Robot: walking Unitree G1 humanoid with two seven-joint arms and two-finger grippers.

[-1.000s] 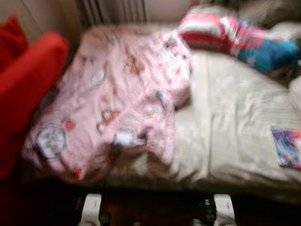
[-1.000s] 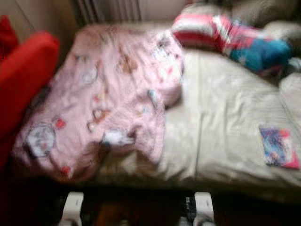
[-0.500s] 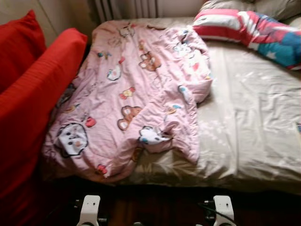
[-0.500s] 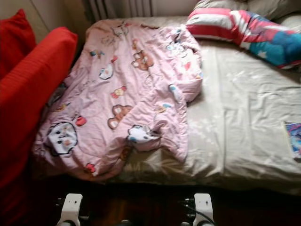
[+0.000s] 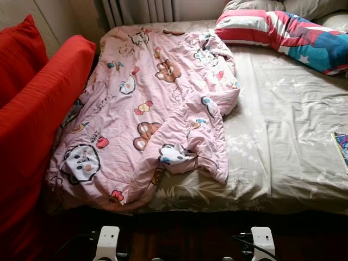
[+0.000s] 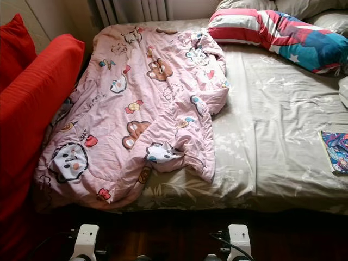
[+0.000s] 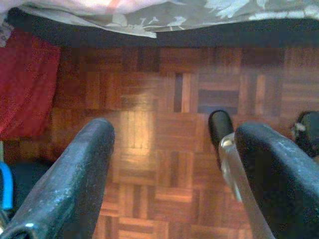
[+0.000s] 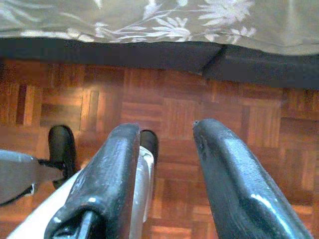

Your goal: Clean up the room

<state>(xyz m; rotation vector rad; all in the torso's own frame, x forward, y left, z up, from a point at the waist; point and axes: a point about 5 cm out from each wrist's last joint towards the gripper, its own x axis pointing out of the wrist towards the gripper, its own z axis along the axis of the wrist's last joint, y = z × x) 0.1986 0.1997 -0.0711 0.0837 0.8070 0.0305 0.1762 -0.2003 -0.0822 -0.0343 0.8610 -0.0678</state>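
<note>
A pink cartoon-print blanket point(image 5: 147, 109) lies rumpled over the left half of the bed point(image 5: 283, 136), well ahead of both grippers, which hang low over the parquet floor point(image 7: 164, 129) at the bed's near edge. A striped pillow point(image 5: 283, 32) lies at the far right, a colourful book point(image 6: 334, 151) on the right, red cushions point(image 5: 38, 109) left; no writing is legible. The left gripper point(image 7: 174, 174) is spread wide and the right gripper point(image 8: 167, 164) moderately parted, both holding nothing

Bedroom with a bed, a red sofa and a parquet floor

A bed point(image 5: 283, 163) in a beige flowered sheet stands beside a red sofa point(image 5: 32, 119). A grey curtain hangs at the wall behind. Warm light falls on the brown parquet floor point(image 7: 164, 134) below.
</note>
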